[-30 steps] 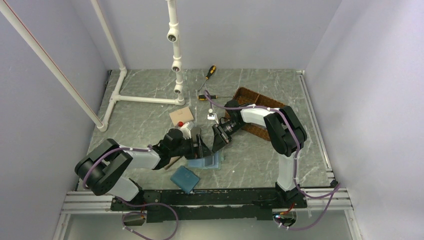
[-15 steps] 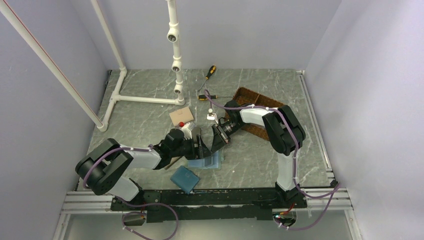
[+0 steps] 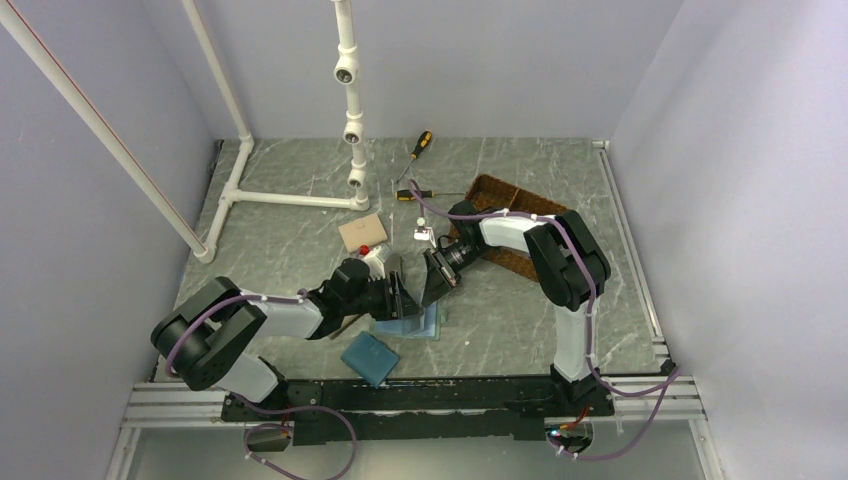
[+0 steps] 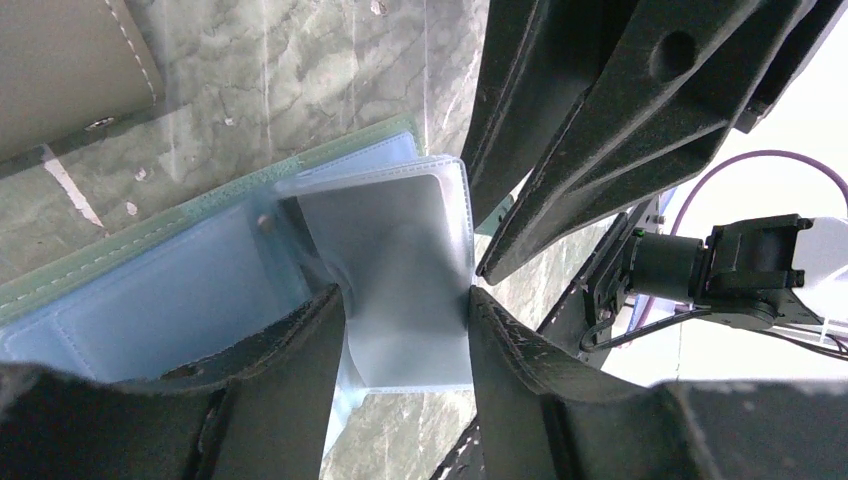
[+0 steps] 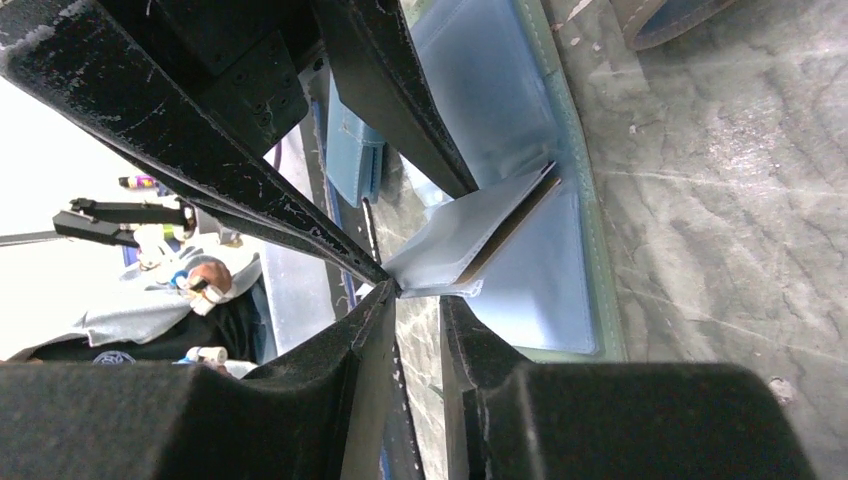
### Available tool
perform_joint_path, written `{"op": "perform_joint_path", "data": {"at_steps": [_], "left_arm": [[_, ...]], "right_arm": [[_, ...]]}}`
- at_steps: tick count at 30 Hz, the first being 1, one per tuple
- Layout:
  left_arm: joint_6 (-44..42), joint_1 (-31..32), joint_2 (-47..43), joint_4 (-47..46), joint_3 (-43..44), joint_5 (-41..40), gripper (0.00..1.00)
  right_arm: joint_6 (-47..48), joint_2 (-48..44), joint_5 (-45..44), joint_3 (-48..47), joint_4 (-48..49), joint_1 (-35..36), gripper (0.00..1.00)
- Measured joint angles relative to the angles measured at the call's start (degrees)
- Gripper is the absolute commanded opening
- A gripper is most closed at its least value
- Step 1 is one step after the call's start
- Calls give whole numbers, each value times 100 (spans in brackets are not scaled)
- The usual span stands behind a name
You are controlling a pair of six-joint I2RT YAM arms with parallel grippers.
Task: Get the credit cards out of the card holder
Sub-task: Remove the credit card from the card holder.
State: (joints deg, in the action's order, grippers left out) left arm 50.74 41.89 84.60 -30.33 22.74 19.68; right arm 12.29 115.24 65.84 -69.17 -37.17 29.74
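The sage-green card holder (image 3: 420, 325) lies open on the table, its pale blue inside up (image 4: 180, 300). A clear sleeve flap (image 4: 400, 230) stands raised from it. My left gripper (image 4: 405, 310) is part open across the flap's width, one finger at each edge. An orange-tan card edge (image 5: 510, 225) shows inside the flap (image 5: 450, 240). The black and whitish cards are hidden. My right gripper (image 5: 420, 300) has its jaws narrowly apart the tips at the flap's near corner. In the top view the left gripper (image 3: 398, 292) and the right gripper (image 3: 430, 285) meet over the holder.
A dark blue wallet (image 3: 369, 358) lies near the front edge. A tan wallet (image 3: 362, 232) and a small red object (image 3: 363, 249) lie behind the left gripper. A grey-brown wallet (image 4: 60, 70) is beside the holder. A woven basket (image 3: 515, 235), screwdrivers (image 3: 422, 145) and a white pipe frame (image 3: 290, 198) are further back.
My left gripper has partly closed. The right gripper has barely moved.
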Motion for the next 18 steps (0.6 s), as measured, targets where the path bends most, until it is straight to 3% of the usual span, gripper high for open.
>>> {"op": "perform_joint_path", "data": {"at_steps": [10,18], "left_arm": [[15,0,35,-79,-11,4,50],[105,-42,52,-249,-68,72,46]], "right_arm": [[-63,0,-339,0,11,0,29],[-96,0,-566,0,13,0,36]]}}
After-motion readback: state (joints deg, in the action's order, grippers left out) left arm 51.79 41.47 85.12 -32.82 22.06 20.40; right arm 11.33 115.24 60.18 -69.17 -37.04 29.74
